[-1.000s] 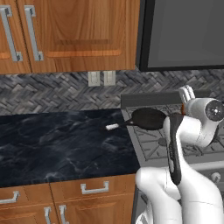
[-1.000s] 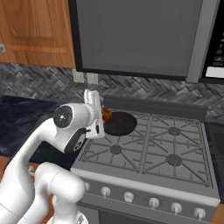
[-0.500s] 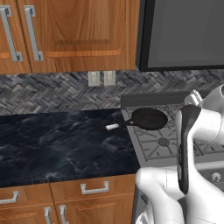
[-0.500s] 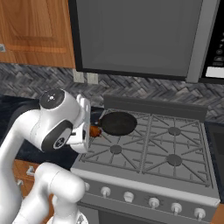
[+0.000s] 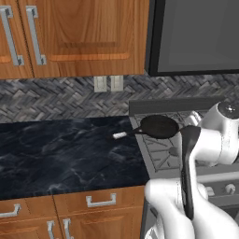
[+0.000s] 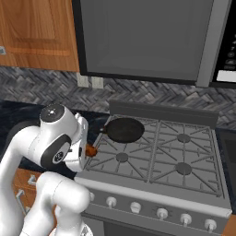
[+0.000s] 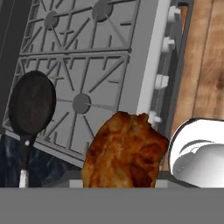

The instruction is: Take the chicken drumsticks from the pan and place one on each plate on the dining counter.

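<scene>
An orange-brown chicken drumstick (image 7: 124, 151) looms large at the bottom middle of the hand view, held between the fingers, which it hides. In the right base view the drumstick (image 6: 91, 150) hangs over the stove's front left corner with my gripper (image 6: 85, 148) shut on it, tucked beside my white arm. The black pan (image 6: 123, 129) sits on the back left burner with nothing in it, its long handle pointing left toward the counter. The pan (image 5: 158, 126) also appears in the left base view, and the pan (image 7: 31, 103) in the hand view. The plates and the dining counter are out of view.
A grey gas stove (image 6: 184, 179) with grates and front knobs lies under a dark hood. A narrow black marble counter (image 5: 60, 154) with a herringbone backsplash runs to its left, over wooden drawers (image 5: 100, 201). Wooden cabinets (image 5: 70, 32) hang above.
My arm has swung the drumstick away from above the pan, down and toward the stove's front left corner. The pan has stayed put.
</scene>
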You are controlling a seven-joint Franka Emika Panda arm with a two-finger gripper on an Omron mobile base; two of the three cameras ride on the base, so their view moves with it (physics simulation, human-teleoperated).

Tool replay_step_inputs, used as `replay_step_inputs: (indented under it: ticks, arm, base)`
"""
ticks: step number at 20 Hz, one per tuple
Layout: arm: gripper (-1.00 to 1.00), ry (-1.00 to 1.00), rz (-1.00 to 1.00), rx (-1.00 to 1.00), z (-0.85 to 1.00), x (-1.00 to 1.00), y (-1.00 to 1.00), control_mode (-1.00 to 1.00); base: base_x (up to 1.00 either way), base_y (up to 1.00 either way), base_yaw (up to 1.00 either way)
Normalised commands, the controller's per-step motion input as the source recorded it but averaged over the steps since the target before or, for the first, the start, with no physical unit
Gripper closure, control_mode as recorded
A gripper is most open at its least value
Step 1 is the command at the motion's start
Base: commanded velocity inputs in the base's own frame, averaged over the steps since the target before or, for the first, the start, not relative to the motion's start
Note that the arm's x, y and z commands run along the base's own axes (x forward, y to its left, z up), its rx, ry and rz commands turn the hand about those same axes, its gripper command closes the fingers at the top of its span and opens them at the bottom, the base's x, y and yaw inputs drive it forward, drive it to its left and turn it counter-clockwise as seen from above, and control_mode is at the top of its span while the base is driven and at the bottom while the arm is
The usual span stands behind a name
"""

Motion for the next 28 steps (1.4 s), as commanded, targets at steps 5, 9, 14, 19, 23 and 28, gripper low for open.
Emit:
replay_step_inputs:
  ticks: [5,9,14,19,23,28]
  arm:
    - [1.00,0.00,0.00,0.00,-0.46,-0.11,0.24,-1.00]
    - [1.00,0.00,0.00,0.00,-0.30,-0.13,0.19,1.00]
    - [1.00,0.00,0.00,0.00,0.00,0.00,0.00,1.00]
    - [1.00,0.00,0.00,0.00,0.00,0.00,0.00,1.00]
    - [1.00,0.00,0.00,0.00,0.00,0.00,0.00,1.00]
    - [1.00,0.00,0.00,0.00,0.00,0.00,0.00,1.00]
  base:
    - [0.00,0.00,0.00]
    - [-0.09,0.04,0.00]
    - [-0.51,0.16,-0.14]
    - [-0.65,0.09,-0.41]
    - [-0.56,0.09,-0.66]
    - [-0.47,0.09,-0.83]
